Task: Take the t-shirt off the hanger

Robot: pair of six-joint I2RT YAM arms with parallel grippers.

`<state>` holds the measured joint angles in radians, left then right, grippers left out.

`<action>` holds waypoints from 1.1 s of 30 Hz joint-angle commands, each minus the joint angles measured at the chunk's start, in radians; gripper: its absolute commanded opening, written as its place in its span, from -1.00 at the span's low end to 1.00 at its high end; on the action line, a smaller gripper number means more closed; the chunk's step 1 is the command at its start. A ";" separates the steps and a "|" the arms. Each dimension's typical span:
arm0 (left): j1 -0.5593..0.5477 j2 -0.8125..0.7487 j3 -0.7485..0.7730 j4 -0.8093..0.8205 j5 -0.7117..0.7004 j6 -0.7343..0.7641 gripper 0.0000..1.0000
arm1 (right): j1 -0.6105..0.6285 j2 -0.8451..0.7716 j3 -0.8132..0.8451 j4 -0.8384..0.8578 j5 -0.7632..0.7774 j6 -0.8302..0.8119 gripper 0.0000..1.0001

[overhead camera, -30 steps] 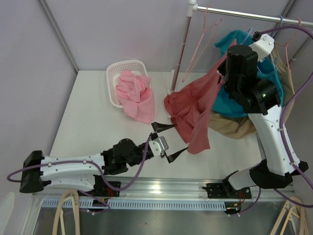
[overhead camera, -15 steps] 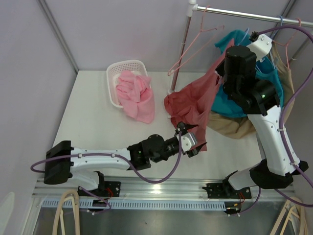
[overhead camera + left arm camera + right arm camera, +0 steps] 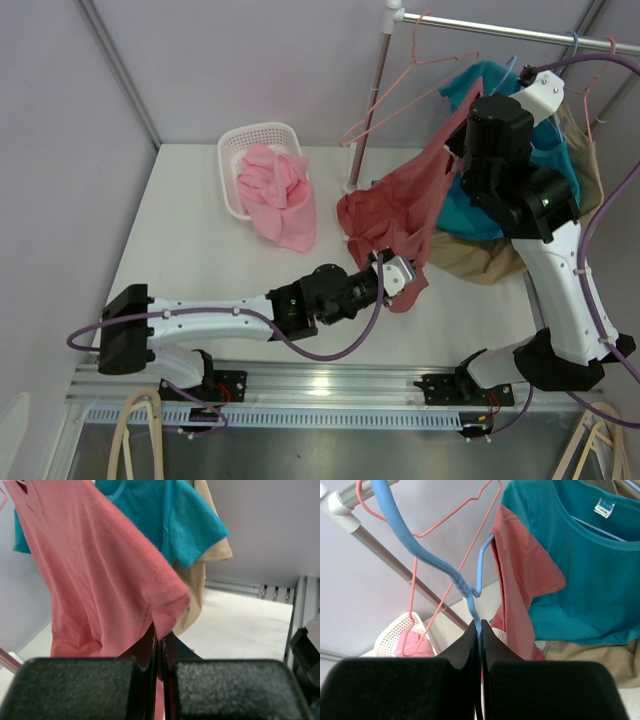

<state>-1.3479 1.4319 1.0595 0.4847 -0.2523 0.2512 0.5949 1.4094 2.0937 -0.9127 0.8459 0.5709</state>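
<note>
- Step in hand: drawing the red t-shirt [image 3: 392, 215] off its hanger; the shirt's top is hooked on the blue hanger [image 3: 437, 562] near the rail [image 3: 500, 30], and its body slants down toward the table [image 3: 190, 240]
- Left pincer [image 3: 160, 645]: together, clamped on the shirt's lower edge
- Right pincer [image 3: 479, 632]: together, clamped on the hanger's wire just below the twisted neck; teal shirt [image 3: 580, 565] hangs beside it
- Next move, as I judge it: the left arm pulls the cloth down and away so it slips off the wire; the right arm holds the hanger steady; the fabric may snag
</note>
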 commanded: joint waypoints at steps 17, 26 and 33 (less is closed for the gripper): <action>-0.309 -0.343 -0.361 -0.072 -0.146 -0.202 -0.99 | -0.254 0.121 0.104 0.098 -0.189 -0.065 -1.00; -0.363 -0.125 -0.406 0.109 -0.203 -0.320 -0.99 | -0.265 0.181 0.184 0.034 -0.266 -0.052 -1.00; -0.012 -0.077 -0.132 -0.125 -0.079 -0.369 -0.99 | -0.231 0.076 0.152 -0.090 -0.448 -0.029 -1.00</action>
<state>-1.4670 1.3556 0.7902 0.4419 -0.4088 -0.0532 0.3573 1.5791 2.2082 -1.0355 0.4706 0.5266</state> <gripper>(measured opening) 0.012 0.020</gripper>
